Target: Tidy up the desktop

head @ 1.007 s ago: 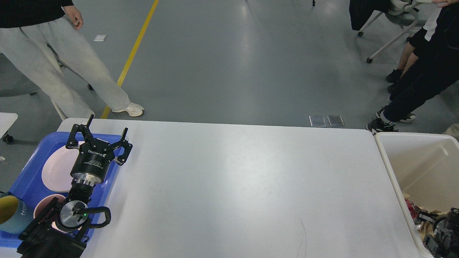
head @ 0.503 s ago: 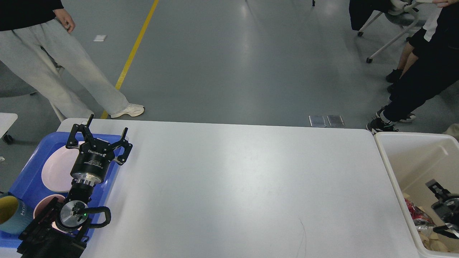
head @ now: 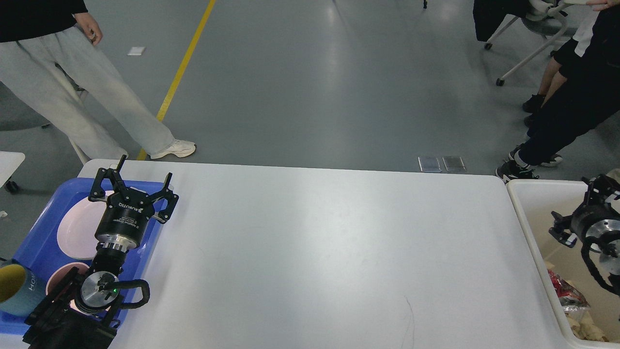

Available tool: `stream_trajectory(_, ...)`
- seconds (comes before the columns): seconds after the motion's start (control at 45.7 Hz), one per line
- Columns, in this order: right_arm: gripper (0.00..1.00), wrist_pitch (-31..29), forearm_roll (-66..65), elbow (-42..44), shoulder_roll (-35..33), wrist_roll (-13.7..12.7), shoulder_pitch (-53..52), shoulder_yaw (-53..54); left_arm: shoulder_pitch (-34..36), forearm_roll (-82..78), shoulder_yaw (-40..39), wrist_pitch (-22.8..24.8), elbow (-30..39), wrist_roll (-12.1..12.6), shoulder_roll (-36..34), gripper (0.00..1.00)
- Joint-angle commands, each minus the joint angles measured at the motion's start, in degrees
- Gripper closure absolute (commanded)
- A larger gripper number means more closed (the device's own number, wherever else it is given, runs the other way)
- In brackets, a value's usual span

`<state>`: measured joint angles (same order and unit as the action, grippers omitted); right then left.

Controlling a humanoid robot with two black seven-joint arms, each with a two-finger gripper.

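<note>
The desktop point(head: 329, 252) is a large white tabletop with rounded corners, and its surface is bare. My left gripper point(head: 145, 168) is open and empty above the right edge of the blue tray point(head: 51, 206) at the table's left end. My right gripper point(head: 570, 207) hangs over the cream-white bin point(head: 530, 232) at the table's right end. Its fingers look spread and hold nothing.
The tray holds a pink plate point(head: 75, 230), a pink bowl point(head: 59, 285) and a teal cup point(head: 17, 291). Crumpled rubbish point(head: 569, 298) lies in the bin. A person point(head: 72, 82) stands beyond the far left corner, others point(head: 571, 106) at the far right.
My right arm has risen from low in the bin at the frame's bottom right to well above its contents. The left arm has not moved.
</note>
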<state>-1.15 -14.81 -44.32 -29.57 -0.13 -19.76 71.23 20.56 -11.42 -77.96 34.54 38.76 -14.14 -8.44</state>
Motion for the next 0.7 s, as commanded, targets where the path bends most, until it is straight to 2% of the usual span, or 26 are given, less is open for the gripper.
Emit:
stream_trajectory(0.0, 0.00, -6.6, -7.8, -8.8, 3.5, 2.6, 5.9, 7.4, 0.0, 0.0, 0.0, 0.0, 0.0, 0.0, -0.1, 0.03)
stream_trajectory(0.044, 0.00, -7.5, -12.2, -9.4, 7.0, 6.3, 6.5, 10.7, 0.0, 0.0, 0.0, 0.1, 0.0, 0.0, 0.0, 0.03)
stream_trajectory(0.088, 0.00, -7.6, -16.4, -9.6, 10.5, 8.6, 6.7, 12.8, 0.0, 0.0, 0.0, 0.0, 0.0, 0.0, 0.0, 0.03)
stream_trajectory(0.197, 0.00, -8.0, -26.2, -9.8, 17.3, 11.2, 6.7, 17.5, 0.0, 0.0, 0.0, 0.0, 0.0, 0.1, -0.1, 0.03)
stream_trajectory(0.328, 0.00, -8.0, -29.5, -10.3, 20.6, 14.5, 7.0, 18.4, 0.1, 0.0, 0.0, 0.0, 0.0, 0.1, 0.0, 0.03)
stream_trajectory(0.394, 0.00, -7.8, -29.4, -10.2, 20.8, 15.3, 7.0, 17.7, 0.1, 0.0, 0.0, 0.0, 0.0, 0.1, 0.0, 0.03)
stream_trajectory(0.678, 0.00, -7.4, -29.0, -9.8, 20.9, 15.2, 6.5, 18.2, 0.1, 0.0, 0.0, 0.0, -0.1, 0.1, -0.1, 0.03)
